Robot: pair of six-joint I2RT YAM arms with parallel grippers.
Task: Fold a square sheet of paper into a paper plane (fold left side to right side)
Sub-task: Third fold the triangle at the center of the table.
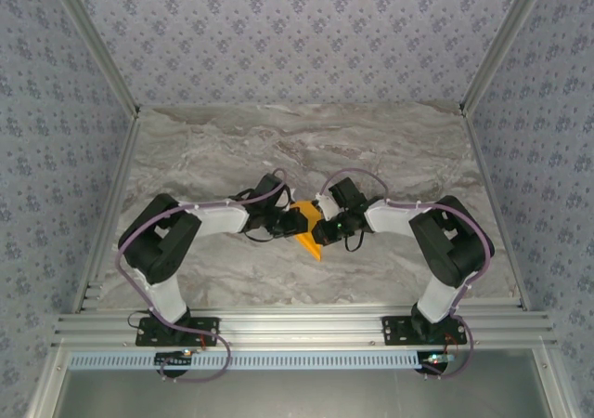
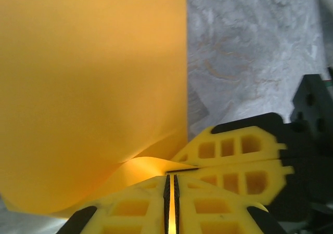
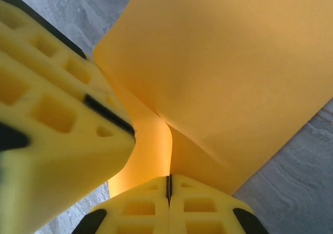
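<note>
The square sheet of paper (image 1: 306,240) is bright orange and hangs bent between my two grippers above the middle of the marble table (image 1: 306,149). My left gripper (image 1: 286,221) pinches a buckled edge of the sheet (image 2: 93,88); a thin orange strip shows between its nearly touching pads at the left gripper (image 2: 170,178). My right gripper (image 2: 187,166) meets it tip to tip at right angles. In the right wrist view, the right gripper (image 3: 168,179) is shut on a curled fold of the sheet (image 3: 223,73), with the left gripper (image 3: 127,130) close beside it. The paper plane is out of view.
Both arms reach inward from their bases at the near edge, elbows out to the sides. Aluminium rails (image 1: 297,325) run along the front of the table, and patterned walls close in the back and sides. Bare marble (image 2: 244,52) lies under the paper.
</note>
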